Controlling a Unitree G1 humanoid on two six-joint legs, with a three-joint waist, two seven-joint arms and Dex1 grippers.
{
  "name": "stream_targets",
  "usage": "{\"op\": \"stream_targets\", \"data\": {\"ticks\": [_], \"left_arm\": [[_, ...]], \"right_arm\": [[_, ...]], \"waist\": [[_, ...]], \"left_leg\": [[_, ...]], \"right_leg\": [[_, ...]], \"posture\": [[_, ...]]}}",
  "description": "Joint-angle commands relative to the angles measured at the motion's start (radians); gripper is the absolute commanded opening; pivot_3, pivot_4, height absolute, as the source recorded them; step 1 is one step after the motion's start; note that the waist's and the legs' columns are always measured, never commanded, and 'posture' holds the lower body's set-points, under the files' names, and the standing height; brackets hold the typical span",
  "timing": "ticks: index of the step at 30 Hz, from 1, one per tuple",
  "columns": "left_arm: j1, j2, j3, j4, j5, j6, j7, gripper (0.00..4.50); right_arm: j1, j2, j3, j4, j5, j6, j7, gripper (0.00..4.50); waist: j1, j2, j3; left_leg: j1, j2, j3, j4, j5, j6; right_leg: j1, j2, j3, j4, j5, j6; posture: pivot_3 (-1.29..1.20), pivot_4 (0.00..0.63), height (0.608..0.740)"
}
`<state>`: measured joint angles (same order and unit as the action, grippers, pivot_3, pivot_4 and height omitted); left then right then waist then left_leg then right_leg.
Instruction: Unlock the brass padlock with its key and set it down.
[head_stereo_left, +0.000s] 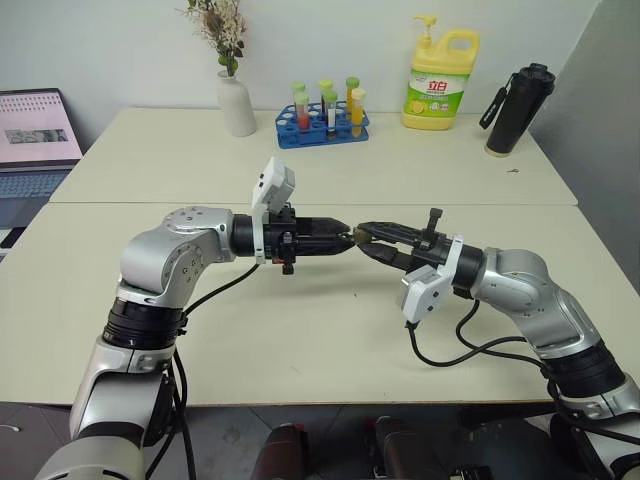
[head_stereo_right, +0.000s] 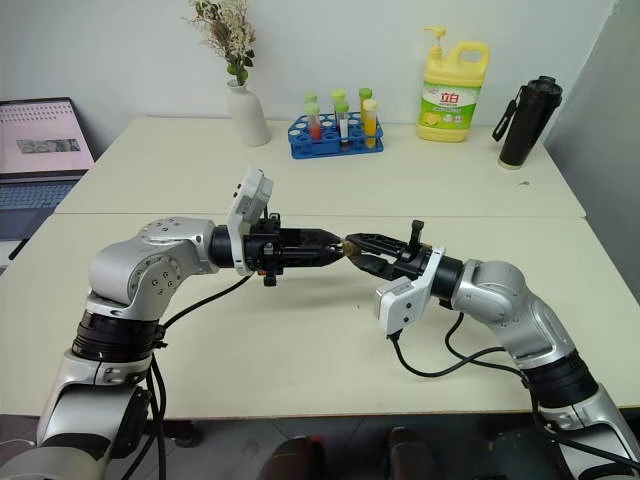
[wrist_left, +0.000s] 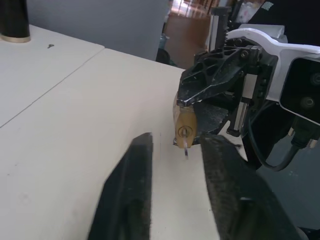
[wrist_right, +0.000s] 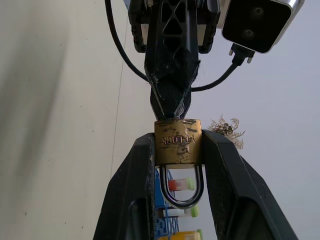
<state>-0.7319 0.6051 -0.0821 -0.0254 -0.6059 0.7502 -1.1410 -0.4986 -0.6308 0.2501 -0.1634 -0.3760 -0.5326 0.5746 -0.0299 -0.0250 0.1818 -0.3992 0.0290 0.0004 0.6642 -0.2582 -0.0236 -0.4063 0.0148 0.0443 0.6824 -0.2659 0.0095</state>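
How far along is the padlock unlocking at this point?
Done: the right gripper holds the brass padlock above the table, and the key sits in its keyhole.
In hand: the left gripper is at the key, fingers apart around it.
Left: the shackle looks closed, so turning the key, opening the lock and setting it down remain.

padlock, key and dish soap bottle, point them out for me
padlock (wrist_right: 178, 142), right wrist view, brass body face
key (wrist_left: 184, 145), left wrist view, silver blade below keyhole
dish soap bottle (head_stereo_left: 440, 85), left eye view, yellow front label

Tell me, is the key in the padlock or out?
In. The key sticks out of the keyhole of the padlock, which the right gripper clamps.
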Motion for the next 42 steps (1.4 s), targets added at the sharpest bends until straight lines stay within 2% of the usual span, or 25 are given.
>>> {"op": "stream_targets", "data": {"ticks": [1,14,17,21,22,32,38,42], "left_arm": [[-0.01,0.018,0.027,-0.005,0.003,-0.025,-0.015,2.03],[-0.011,0.004,0.03,-0.014,-0.041,0.021,-0.016,2.03],[-0.012,-0.001,0.03,-0.015,-0.042,0.021,-0.013,1.47],[-0.008,-0.004,0.024,-0.018,-0.04,0.019,-0.021,0.14],[-0.012,-0.009,0.026,-0.014,-0.041,0.02,-0.019,0.01],[-0.01,-0.008,0.022,-0.02,-0.039,0.017,-0.035,0.0],[0.005,0.019,0.017,-0.029,-0.013,-0.04,-0.075,0.0],[0.009,0.002,0.028,-0.051,-0.006,-0.112,-0.077,0.0]], "right_arm": [[-0.007,-0.002,-0.021,-0.037,0.022,0.0,0.003,0.94],[-0.01,0.0,-0.017,-0.033,0.025,-0.008,0.016,0.94],[-0.011,-0.001,-0.018,-0.03,0.028,-0.011,0.017,0.94],[-0.01,-0.002,-0.018,-0.033,0.032,-0.014,0.018,0.94],[-0.01,-0.001,-0.017,-0.033,0.032,-0.016,0.018,0.94],[-0.012,0.005,-0.015,-0.029,0.033,-0.019,0.014,0.94],[-0.009,0.015,-0.021,-0.026,0.053,-0.013,0.011,0.94],[-0.013,0.014,-0.02,-0.016,0.057,-0.037,0.006,0.94]], "waist": [[0.0,0.0,0.0],[0.0,0.0,0.0],[0.0,0.0,0.0],[0.0,0.0,0.0],[0.0,0.0,0.0],[0.0,0.0,0.0],[0.0,0.0,0.0],[0.001,0.0,0.0]], "left_leg": [[0.0,0.0,0.0,0.0,0.0,0.0],[0.0,0.0,0.0,0.0,0.0,0.0],[0.0,0.0,0.0,0.0,0.0,0.0],[0.0,0.0,0.0,0.0,0.0,0.0],[0.0,0.0,0.0,0.0,0.0,0.0],[0.0,0.0,0.0,0.0,0.0,0.0],[0.0,0.0,0.0,0.0,0.0,0.0],[0.0,0.0,0.0,0.0,0.0,0.0]], "right_leg": [[0.0,0.0,0.0,0.0,0.0,0.0],[0.0,0.0,0.0,0.0,0.0,0.0],[0.0,0.0,0.0,0.0,0.0,0.0],[0.0,0.0,0.0,0.0,0.0,0.0],[0.0,0.0,0.0,0.0,0.0,0.0],[0.0,0.0,0.0,0.0,0.0,0.0],[0.0,0.0,0.0,0.0,0.0,0.0],[0.0,0.0,0.0,0.0,0.0,0.0]], "posture": [[0.0,0.15,0.74],[0.0,0.15,0.74],[0.0,0.15,0.74],[0.0,0.15,0.74],[0.0,0.15,0.74],[0.0,0.15,0.74],[0.0,0.15,0.74],[0.0,0.15,0.74]]}}
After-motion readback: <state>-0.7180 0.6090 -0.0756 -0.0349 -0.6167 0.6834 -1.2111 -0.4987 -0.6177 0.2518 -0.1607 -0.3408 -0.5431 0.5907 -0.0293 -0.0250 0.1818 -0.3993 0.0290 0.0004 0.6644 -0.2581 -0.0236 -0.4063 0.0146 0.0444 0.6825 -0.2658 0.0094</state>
